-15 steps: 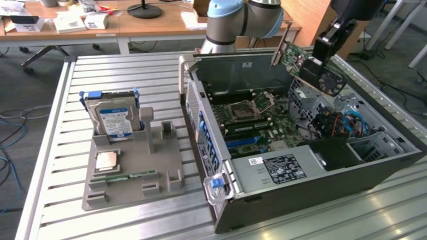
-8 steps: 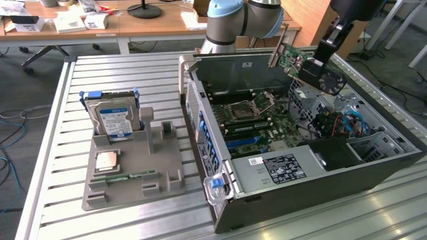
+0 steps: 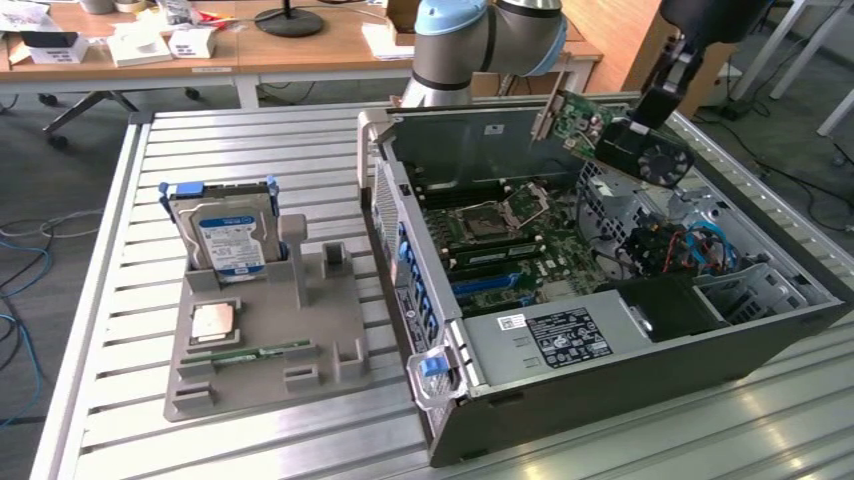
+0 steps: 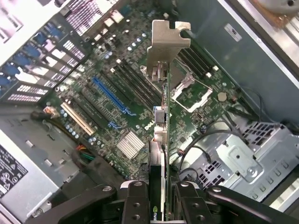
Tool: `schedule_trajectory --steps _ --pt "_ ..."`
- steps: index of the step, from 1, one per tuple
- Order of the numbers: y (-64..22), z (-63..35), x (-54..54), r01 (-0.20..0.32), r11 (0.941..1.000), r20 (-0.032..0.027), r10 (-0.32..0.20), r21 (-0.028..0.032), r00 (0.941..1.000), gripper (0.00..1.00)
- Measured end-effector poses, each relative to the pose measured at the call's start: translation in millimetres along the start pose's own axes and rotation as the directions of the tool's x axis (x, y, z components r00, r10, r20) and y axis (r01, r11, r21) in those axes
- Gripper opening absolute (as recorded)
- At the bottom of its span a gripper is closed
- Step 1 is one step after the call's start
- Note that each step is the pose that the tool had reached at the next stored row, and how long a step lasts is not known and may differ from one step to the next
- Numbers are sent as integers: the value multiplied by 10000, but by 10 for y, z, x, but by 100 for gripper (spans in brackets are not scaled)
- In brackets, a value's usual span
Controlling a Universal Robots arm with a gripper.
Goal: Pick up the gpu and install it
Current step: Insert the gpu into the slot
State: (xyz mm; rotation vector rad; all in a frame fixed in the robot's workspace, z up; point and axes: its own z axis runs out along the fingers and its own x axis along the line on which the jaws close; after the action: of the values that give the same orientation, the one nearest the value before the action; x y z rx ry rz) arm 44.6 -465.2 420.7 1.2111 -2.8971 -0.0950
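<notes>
The gpu (image 3: pixel 603 127), a green board with a black fan and a pale metal bracket, hangs tilted in the air over the far right corner of the open computer case (image 3: pixel 400 210). My gripper (image 3: pixel 654 105) is shut on it from above. In the wrist view the gpu (image 4: pixel 164 93) is seen edge-on, its bracket pointing away from me, and the fingers (image 4: pixel 135 205) clamp it on both sides. Below it lies the motherboard (image 4: pixel 140 107) with its long blue slot (image 4: pixel 110 95). The card is well above the board and touches nothing.
On the exterior view's left a grey fixture tray (image 3: pixel 287 345) holds a hard drive (image 3: pixel 227 235), a CPU (image 3: pixel 214 322) and a memory stick (image 3: pixel 254 352). The power supply (image 3: pixel 561 335) and cables (image 3: pixel 681 250) crowd the case's near and right sides.
</notes>
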Motion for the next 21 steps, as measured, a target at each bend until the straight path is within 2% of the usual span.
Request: schedule_trajectory --steps 5,10,13,16,21 --pt "0 4 0 913 9958 -51 -913 -23 9958 26" --pt "0 9 0 1811 9834 -99 -1812 -51 9834 26" --pt "-1 13 0 2339 9722 -125 -2340 -69 9722 26" --pt "-1 16 0 2862 9581 -151 -2863 -89 9580 26" --pt "-1 22 0 3717 9283 -192 -3719 -126 9281 26"
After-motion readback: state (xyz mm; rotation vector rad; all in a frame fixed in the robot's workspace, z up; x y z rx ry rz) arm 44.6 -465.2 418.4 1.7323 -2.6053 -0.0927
